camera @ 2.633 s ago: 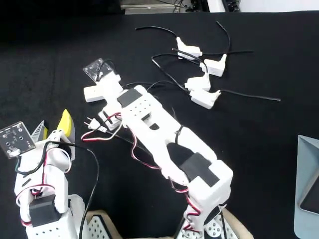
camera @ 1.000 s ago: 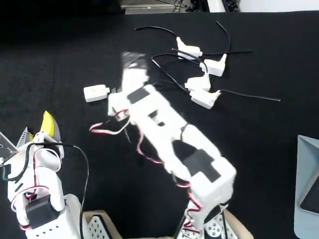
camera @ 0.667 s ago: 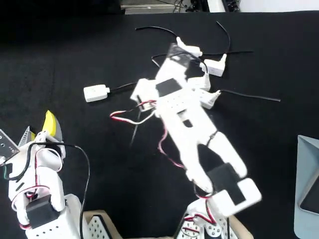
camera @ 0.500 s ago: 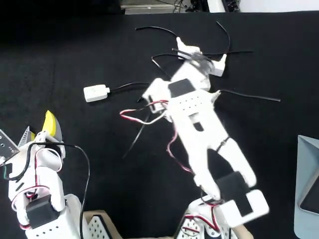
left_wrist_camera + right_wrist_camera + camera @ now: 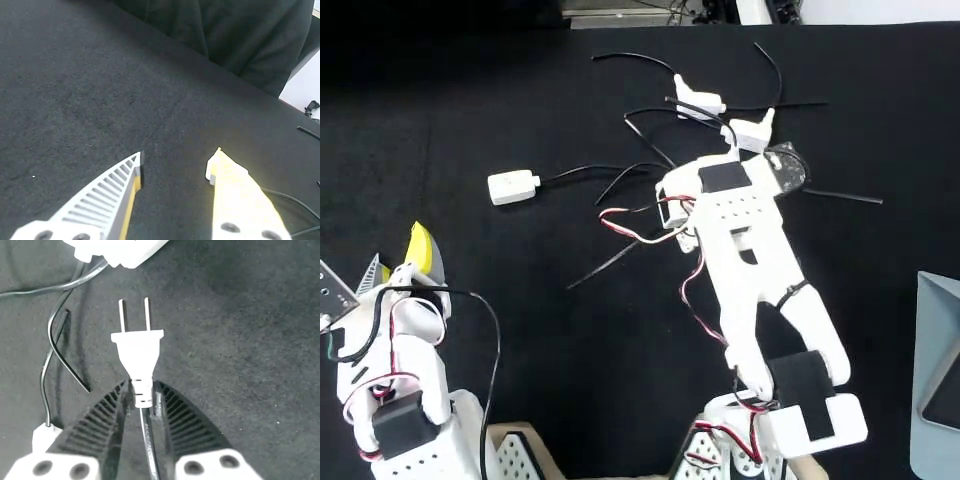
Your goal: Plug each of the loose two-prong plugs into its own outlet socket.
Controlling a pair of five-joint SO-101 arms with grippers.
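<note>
Black cloth covers the table [image 5: 440, 100]. From above, the left arm [image 5: 400, 350] sits at 8 o'clock, and its left gripper [image 5: 395, 262] points toward 12. The right arm [image 5: 750, 260] stretches from 6 o'clock up to 1 o'clock, where its head ends just beside two sockets [image 5: 752, 130]. A lone socket [image 5: 512, 186] lies at 10 o'clock, with its cable [image 5: 580, 172] trailing toward the centre.

In the left wrist view, the left gripper's jaws stand wide apart over bare cloth, with nothing between them.

In the right wrist view, the right gripper [image 5: 141, 390] is pinched on the neck of a white plug [image 5: 137, 347]. The plug's two prongs point straight away from the jaws toward a white socket [image 5: 117, 250], near it but not touching.
</note>
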